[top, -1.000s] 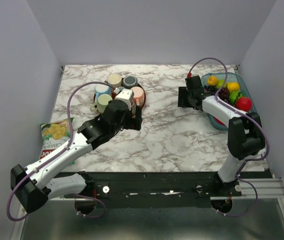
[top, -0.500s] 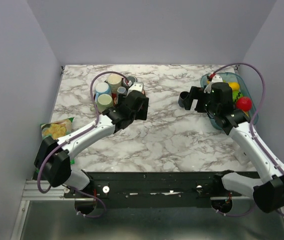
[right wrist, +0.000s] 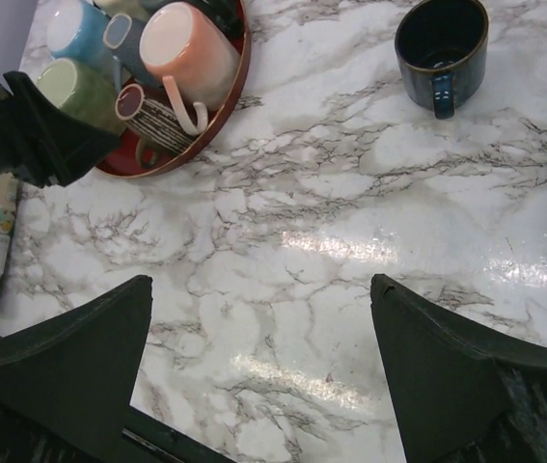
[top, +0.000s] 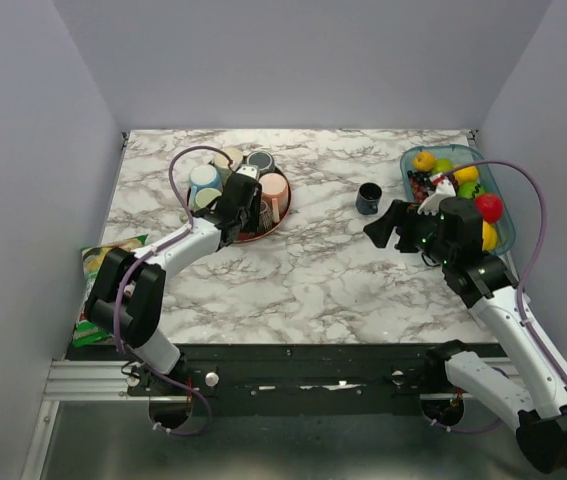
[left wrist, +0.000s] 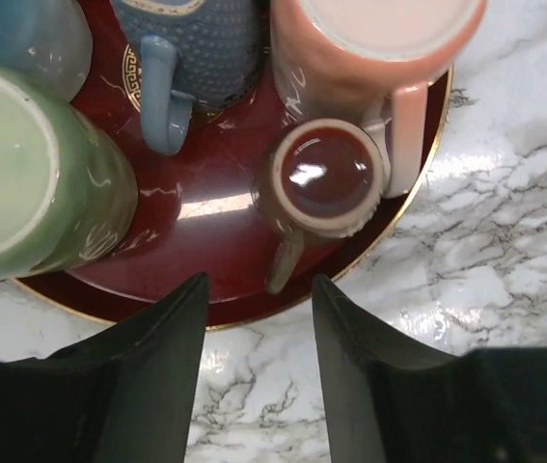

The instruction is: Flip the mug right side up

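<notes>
The dark blue mug [top: 368, 198] stands alone on the marble table with its mouth up, and it also shows in the right wrist view [right wrist: 442, 34], handle toward the camera. My right gripper [top: 388, 226] is open and empty, just near and right of the mug and apart from it; in its own view the jaws [right wrist: 260, 289] stand wide over bare marble. My left gripper [top: 246, 218] is open and empty at the near edge of the red tray [top: 281, 214]. In its view [left wrist: 259, 285] the jaws frame a small brown striped mug [left wrist: 326, 178].
The red tray [left wrist: 205, 207] holds several mugs: a pink one [left wrist: 369, 39], a green one [left wrist: 22, 183] and a blue textured one [left wrist: 191, 48]. A clear bin of toy fruit [top: 493, 180] stands at the far right. A chips bag [top: 98, 265] lies at the left edge.
My right gripper let go of the dark blue mug and drew back toward the near side; the mug stands upright. My left gripper swung left to the tray's near edge.
</notes>
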You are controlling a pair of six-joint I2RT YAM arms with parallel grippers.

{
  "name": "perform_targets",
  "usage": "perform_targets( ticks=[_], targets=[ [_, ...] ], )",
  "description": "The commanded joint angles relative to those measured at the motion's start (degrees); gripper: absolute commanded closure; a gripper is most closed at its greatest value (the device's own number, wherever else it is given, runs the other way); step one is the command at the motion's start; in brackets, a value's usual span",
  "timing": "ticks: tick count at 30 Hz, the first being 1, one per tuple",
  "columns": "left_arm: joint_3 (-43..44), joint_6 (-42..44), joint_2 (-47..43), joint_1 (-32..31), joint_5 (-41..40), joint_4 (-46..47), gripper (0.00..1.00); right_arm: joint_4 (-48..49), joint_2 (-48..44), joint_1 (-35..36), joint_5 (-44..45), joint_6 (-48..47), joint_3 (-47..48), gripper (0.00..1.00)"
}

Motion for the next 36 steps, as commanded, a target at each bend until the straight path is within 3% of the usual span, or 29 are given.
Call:
perform_targets(
  ticks=[1, 11, 21, 26, 36],
  targets=[
    [1.1, 2.0, 3.8, 1.5, 8.2, 4.3, 0.48, -0.4, 0.3, -0.3, -1.7, 1.3, -1.6, 0.01],
    [1.6, 2.6, 8.0, 2.3, 9.6, 6.3, 0.51, 0.1, 1.1, -0.3, -1.6, 2.3, -2.3, 0.03],
    [2.9, 1.7, 11.8, 2.3, 6.2, 5.6, 0.76, 0.2, 1.3, -0.3, -1.0, 2.7, -3.1, 0.04],
    [2.8, 1.2, 11.5, 2.3, 4.6, 5.5, 1.00, 0.5, 1.7, -0.3, -1.2, 2.9, -3.0, 0.04],
    [3.8, 0.7, 6.0, 0.6, 3.9, 2.3, 1.00, 0.7, 0.5, -0.3, -1.4, 3.9, -2.8, 0.04]
  ],
)
